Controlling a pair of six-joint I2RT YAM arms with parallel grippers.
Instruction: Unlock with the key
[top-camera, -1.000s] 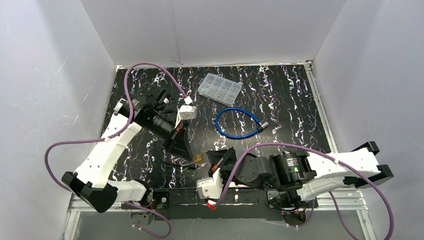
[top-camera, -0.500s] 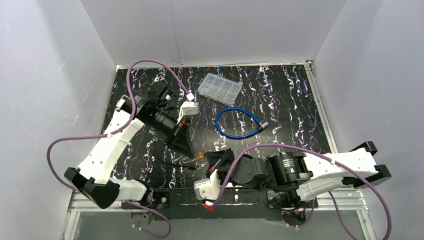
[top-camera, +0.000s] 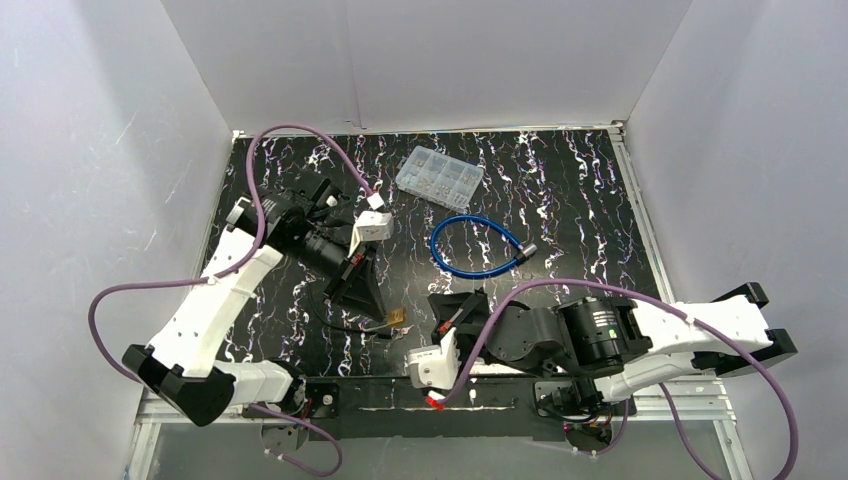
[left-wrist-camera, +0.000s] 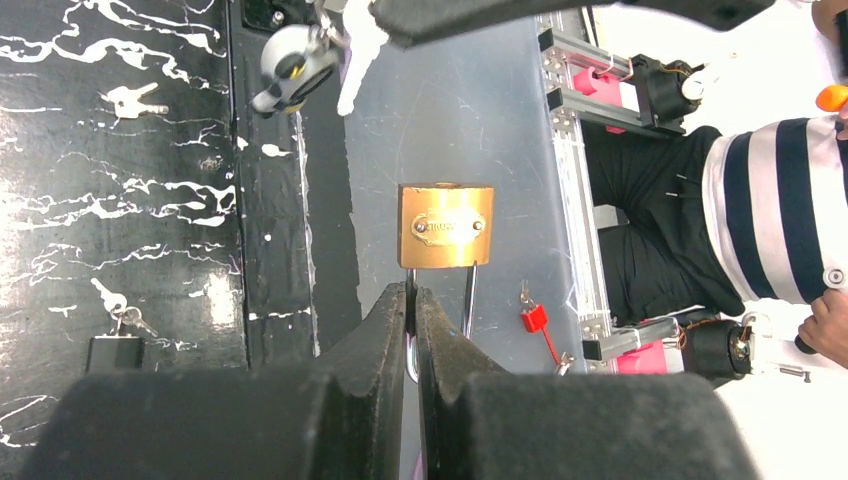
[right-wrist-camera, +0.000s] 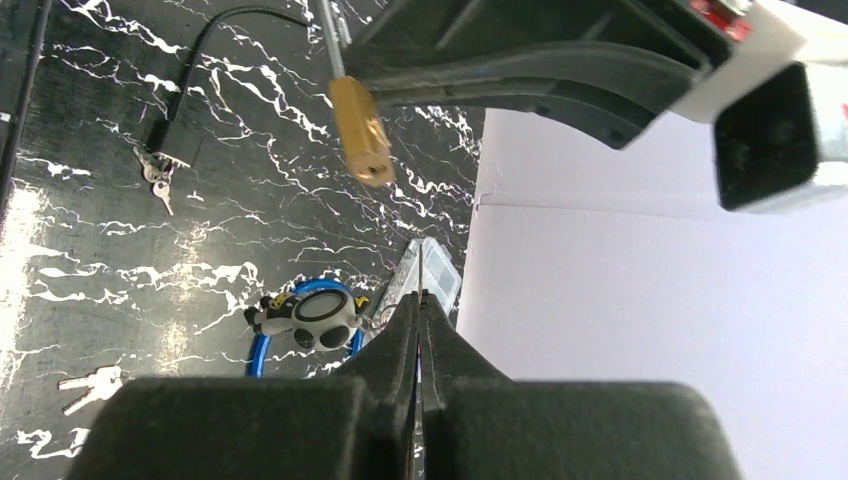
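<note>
The left arm (top-camera: 215, 300) is reaching over the black marbled tabletop (top-camera: 560, 200), its jaws clamping shut on the shackle of a brass padlock (left-wrist-camera: 446, 226), whose body is hanging just beyond their tips. The right arm (top-camera: 650, 335) is keeping its jaws closed too, and from its wrist view the padlock is sitting ahead of and above them, not touching them. A round black-and-white fob (right-wrist-camera: 312, 318) is dangling just left of the right jaws' tips, which are pinching the key (left-wrist-camera: 356, 55), its blade poking out past them.
</note>
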